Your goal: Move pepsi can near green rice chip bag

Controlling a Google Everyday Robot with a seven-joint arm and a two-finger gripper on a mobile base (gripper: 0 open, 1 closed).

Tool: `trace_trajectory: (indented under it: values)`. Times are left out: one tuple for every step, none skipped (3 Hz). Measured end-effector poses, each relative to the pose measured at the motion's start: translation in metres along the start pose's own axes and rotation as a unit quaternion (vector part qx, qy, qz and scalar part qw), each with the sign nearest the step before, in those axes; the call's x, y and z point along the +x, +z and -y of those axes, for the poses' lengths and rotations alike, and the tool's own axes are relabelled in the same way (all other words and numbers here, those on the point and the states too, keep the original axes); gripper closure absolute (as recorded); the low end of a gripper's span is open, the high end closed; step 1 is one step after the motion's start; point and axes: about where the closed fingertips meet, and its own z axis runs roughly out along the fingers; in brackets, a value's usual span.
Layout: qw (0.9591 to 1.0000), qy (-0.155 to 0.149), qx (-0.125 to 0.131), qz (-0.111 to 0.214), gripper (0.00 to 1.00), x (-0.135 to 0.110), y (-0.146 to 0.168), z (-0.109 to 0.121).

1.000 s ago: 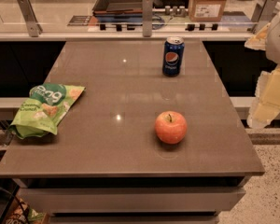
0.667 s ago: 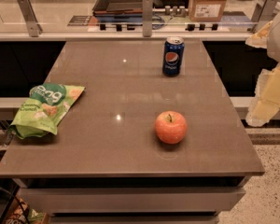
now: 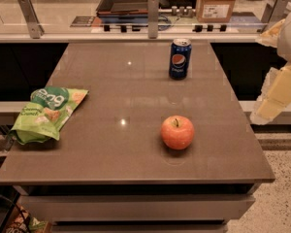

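The pepsi can (image 3: 180, 58) stands upright at the back of the brown table (image 3: 111, 149), right of centre. The green rice chip bag (image 3: 46, 113) lies flat at the table's left edge, far from the can. My gripper (image 3: 274, 98) shows as a pale blurred shape at the right edge of the view, beyond the table's right side and well apart from the can. It holds nothing that I can see.
A red-orange apple (image 3: 177, 132) sits on the table in front of the can, toward the near right. A counter with a rail, metal posts (image 3: 153, 16) and a cardboard box (image 3: 217, 3) runs behind the table.
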Motion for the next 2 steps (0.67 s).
trace_trajectory:
  values:
    - [0.9965,0.067,0.007,0.049,0.00,0.009,0.025,0.024]
    - [0.9843,0.129,0.043,0.112,0.00,-0.003,0.051,0.077]
